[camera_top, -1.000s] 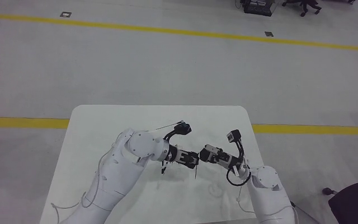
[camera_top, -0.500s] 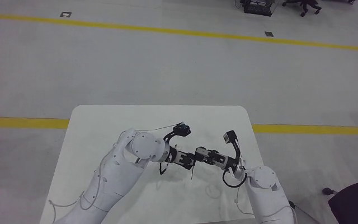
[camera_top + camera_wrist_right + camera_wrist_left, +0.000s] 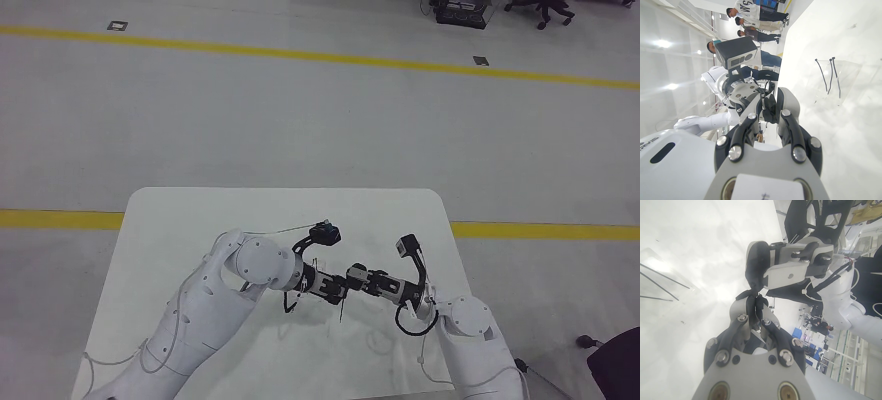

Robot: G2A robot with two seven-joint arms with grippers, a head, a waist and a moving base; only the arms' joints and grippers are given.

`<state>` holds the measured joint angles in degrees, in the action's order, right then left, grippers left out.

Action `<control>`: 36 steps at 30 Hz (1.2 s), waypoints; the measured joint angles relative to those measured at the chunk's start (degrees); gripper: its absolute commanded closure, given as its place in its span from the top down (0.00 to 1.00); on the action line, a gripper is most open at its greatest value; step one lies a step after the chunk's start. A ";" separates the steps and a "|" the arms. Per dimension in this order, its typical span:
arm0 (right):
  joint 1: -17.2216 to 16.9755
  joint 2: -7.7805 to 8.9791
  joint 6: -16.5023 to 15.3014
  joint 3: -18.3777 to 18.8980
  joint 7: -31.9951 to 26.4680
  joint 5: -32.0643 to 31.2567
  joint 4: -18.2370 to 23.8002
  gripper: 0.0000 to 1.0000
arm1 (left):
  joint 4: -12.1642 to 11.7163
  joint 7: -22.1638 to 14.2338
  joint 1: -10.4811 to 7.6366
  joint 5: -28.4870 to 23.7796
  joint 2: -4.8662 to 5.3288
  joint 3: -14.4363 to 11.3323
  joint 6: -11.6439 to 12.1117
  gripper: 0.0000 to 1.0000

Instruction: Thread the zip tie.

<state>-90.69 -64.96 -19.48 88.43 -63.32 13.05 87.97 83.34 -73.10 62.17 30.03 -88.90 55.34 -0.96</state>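
Observation:
Above the middle of the white table (image 3: pixel 180 240) my two grippers meet tip to tip. My left gripper (image 3: pixel 335 287) is shut, its black pads (image 3: pixel 751 303) pinching one end of the thin black zip tie, which pokes out as a small black stub (image 3: pixel 741 296). My right gripper (image 3: pixel 357 279) sits just beyond it (image 3: pixel 753 275), with its pads (image 3: pixel 768 108) apart. A loose length of the zip tie (image 3: pixel 342 306) hangs below the meeting point (image 3: pixel 776 130).
A clear flat tray (image 3: pixel 848 72) lies on the table beside the grippers, holding three spare zip ties (image 3: pixel 831 75), also seen from the left wrist (image 3: pixel 660 283). The table's edge (image 3: pixel 789 37) runs close behind the left arm.
The two grippers have stayed tip to tip, and the pair has shifted slightly leftward. The hanging tie moved with them.

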 measured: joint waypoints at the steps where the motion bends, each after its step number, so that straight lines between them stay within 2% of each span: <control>1: 0.01 0.00 0.00 -0.04 -0.05 -0.10 0.01 0.16 | -0.01 0.06 -0.08 -0.15 0.10 -0.14 -0.03 0.00; 11: 0.01 -0.03 0.00 -0.46 -0.27 -0.79 0.01 0.17 | -0.37 0.89 -1.18 -1.51 1.19 -1.72 -0.52 0.00; 16: -0.08 -0.03 0.00 -0.48 -0.26 -0.92 -0.11 0.13 | -0.65 1.50 -1.71 -2.28 1.65 -2.45 -0.71 0.00; 17: -0.08 -0.03 0.00 -0.47 -0.22 -0.95 -0.15 0.09 | -0.72 1.67 -1.85 -2.48 1.76 -2.62 -0.75 0.00; 20: -0.07 -0.02 0.00 -0.45 -0.15 -0.97 -0.19 0.05 | -0.87 2.04 -2.20 -3.03 2.02 -3.11 -0.82 0.00; 24: 0.03 -0.01 0.00 -0.42 -0.12 -1.00 -0.36 0.05 | -1.10 2.53 -2.65 -3.72 2.33 -3.75 -0.96 0.00; 26: 0.09 -0.01 0.00 -0.42 -0.10 -1.01 -0.45 0.00 | -1.19 2.80 -2.86 -4.06 2.51 -4.08 -1.07 0.00; 36: 0.20 -0.01 0.00 -0.26 0.13 -1.13 -0.74 0.00 | -1.47 3.88 -3.78 -5.56 3.33 -5.49 -1.56 0.00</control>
<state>-90.48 -64.98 -19.48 88.17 -63.19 11.91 87.22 81.86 -69.22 58.39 24.48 -85.57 49.84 -2.52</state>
